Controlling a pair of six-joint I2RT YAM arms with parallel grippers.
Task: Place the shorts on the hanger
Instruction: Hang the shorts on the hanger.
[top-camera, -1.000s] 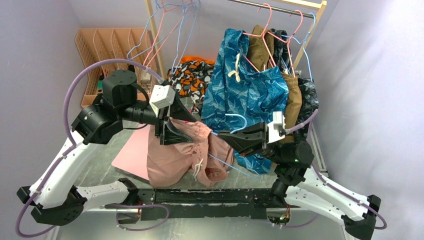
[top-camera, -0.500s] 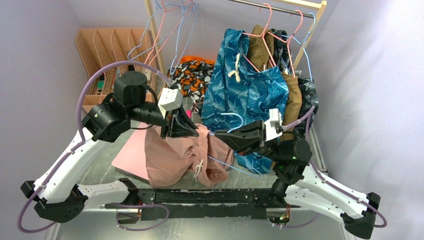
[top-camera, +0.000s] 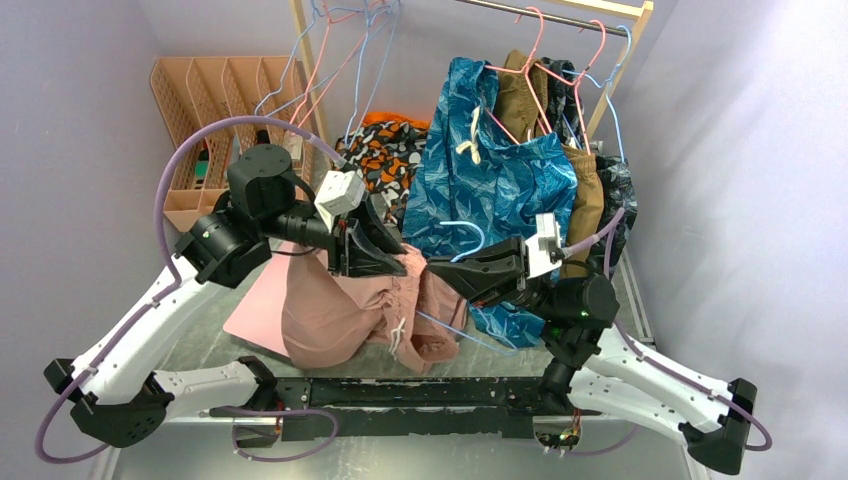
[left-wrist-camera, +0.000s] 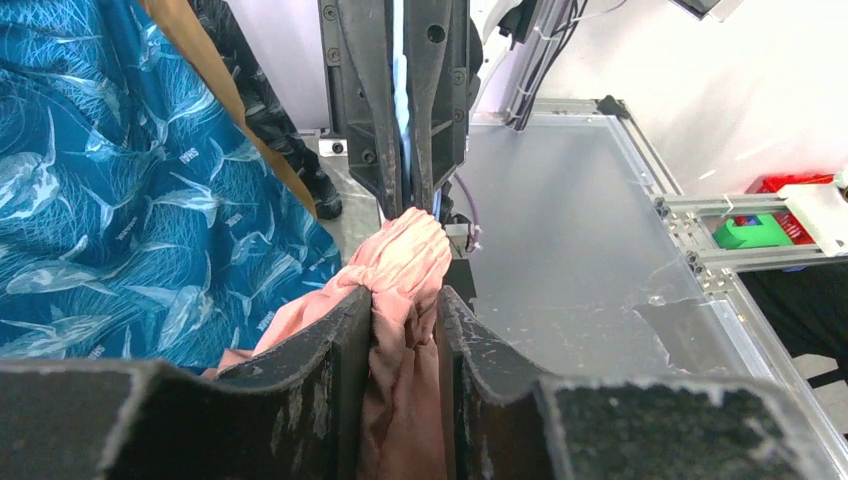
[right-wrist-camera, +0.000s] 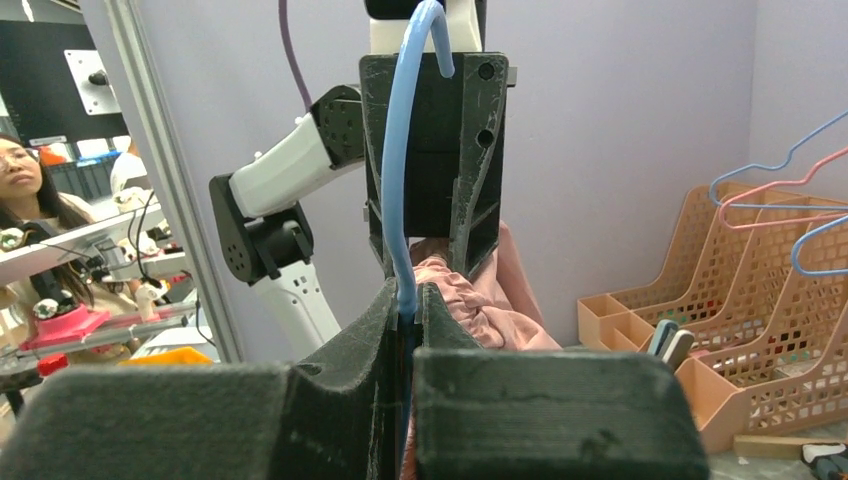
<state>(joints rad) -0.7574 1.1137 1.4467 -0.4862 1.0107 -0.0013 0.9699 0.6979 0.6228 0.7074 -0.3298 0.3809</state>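
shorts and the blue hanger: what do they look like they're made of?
Shorts: soft woven cloth, matte dusty pink; it bunches and folds in gathers. Likely cotton or a blend, can't say. Hanger: thin wire, glossy light-blue coating, holds a smooth bend; probably plastic-coated metal.

We note L gripper (left-wrist-camera: 405, 300) and R gripper (right-wrist-camera: 405, 295) tips nearly touching mid-table: no gap to pass btw them. Just behind, blue patterned garment (top-camera: 490, 190) hangs, blocks far side. Heap of shorts (top-camera: 335, 315) fills centre front. Free: bare table (top-camera: 195, 340) left of pink board (top-camera: 258, 305); also table's right part, L wrist view.
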